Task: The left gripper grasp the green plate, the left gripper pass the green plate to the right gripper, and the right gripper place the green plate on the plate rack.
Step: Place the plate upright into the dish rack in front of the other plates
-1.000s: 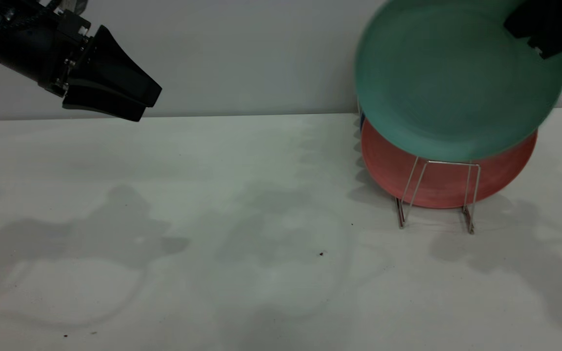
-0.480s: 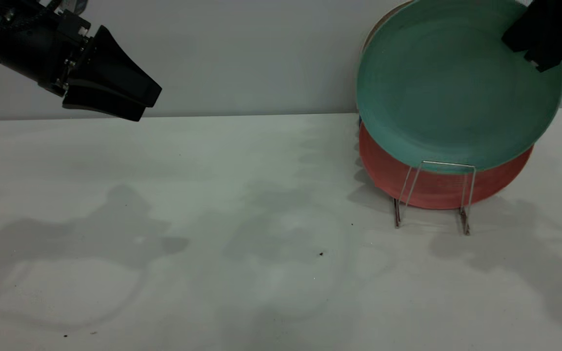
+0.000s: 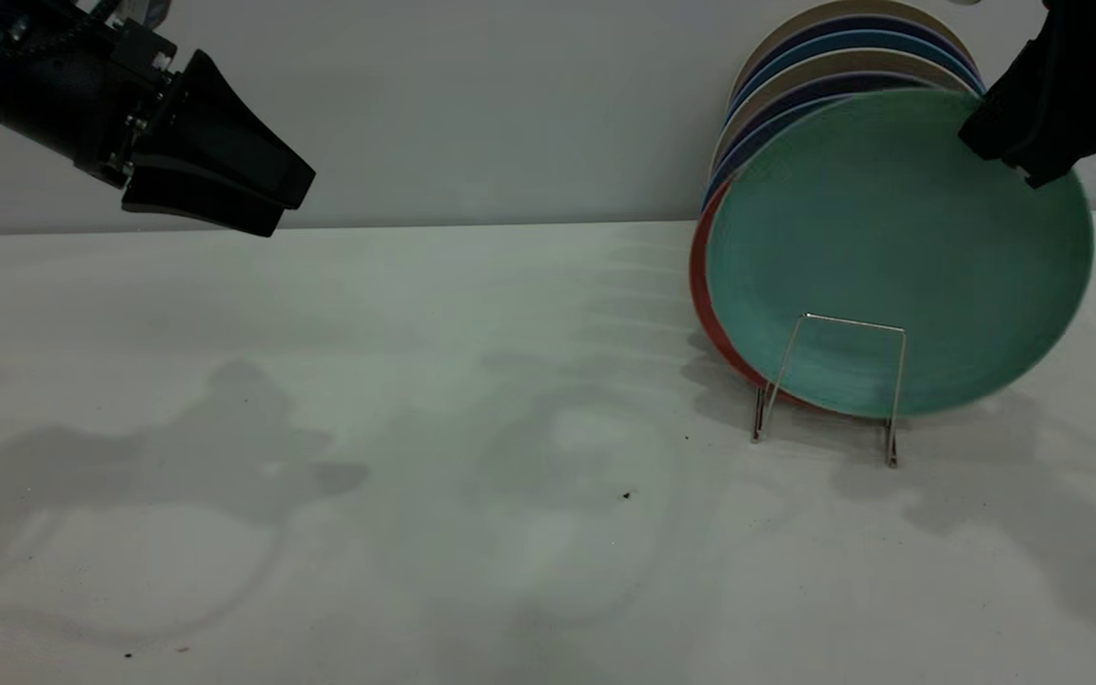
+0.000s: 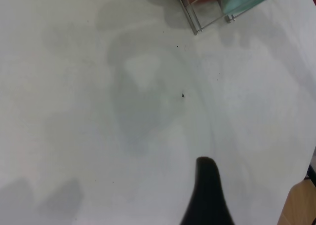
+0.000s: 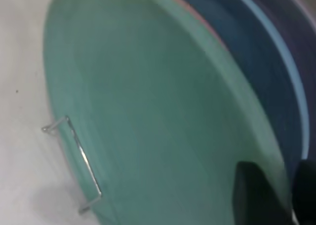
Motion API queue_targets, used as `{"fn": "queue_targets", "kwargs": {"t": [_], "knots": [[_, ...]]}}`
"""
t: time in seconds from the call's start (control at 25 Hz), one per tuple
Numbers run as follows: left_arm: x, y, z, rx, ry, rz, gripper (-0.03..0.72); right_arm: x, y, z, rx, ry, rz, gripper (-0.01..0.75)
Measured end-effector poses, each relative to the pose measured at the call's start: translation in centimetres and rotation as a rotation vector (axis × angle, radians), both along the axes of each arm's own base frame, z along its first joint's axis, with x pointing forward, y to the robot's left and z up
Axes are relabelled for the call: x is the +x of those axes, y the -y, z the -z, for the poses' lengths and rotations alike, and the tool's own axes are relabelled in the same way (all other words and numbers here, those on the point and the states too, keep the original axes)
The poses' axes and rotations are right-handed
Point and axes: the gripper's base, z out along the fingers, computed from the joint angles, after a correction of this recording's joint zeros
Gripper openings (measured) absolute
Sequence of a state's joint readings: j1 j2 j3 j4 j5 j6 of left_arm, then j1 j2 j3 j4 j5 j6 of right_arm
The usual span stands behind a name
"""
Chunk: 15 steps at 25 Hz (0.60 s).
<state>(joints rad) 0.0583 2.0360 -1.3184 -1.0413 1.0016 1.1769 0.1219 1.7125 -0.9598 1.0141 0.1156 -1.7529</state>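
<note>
Exterior view: green plate [image 3: 900,252] standing on edge in the plate rack [image 3: 829,381], just behind the front wire loop, leaning back against a salmon-pink plate [image 3: 700,285] and a row of blue and cream plates [image 3: 843,57]. Right gripper [image 3: 1009,152] at the plate's upper right rim, fingers opening at the edge. Left gripper [image 3: 267,205] held high over the far left of the white table [image 3: 415,428], well apart from the rack, fingers nearly wide open and holding nothing.

Right wrist view: teal face of the plate [image 5: 148,116] filling most of the picture, one dark finger [image 5: 254,195] lying against its front near the rim, wire loop [image 5: 79,161] across its lower part.
</note>
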Motion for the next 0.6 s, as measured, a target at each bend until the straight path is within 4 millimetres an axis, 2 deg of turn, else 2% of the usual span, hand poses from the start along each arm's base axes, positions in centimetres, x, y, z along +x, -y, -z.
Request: {"fn": "queue_targets", "kwargs": {"t": [0.12,0.24,0.36,0.6], "knots": [[0.0,0.0,0.0,0.0,0.0,0.0,0.589,0.0,0.0,0.0,0.022,-0.004,0.014,0.371],[0.0,0.0,0.0,0.0,0.0,0.0,0.589,-0.1,-0.2,-0.1,0.045,-0.015,0.007,0.443],[0.0,0.0,0.0,0.0,0.0,0.0,0.589,-0.7,-0.6,-0.9,0.077,-0.023,-0.035,0.462],[0.0,0.0,0.0,-0.001,-0.001,0.001,0.589,-2.4,-1.5,-4.0,0.147,-0.004,-0.139,0.466]]}}
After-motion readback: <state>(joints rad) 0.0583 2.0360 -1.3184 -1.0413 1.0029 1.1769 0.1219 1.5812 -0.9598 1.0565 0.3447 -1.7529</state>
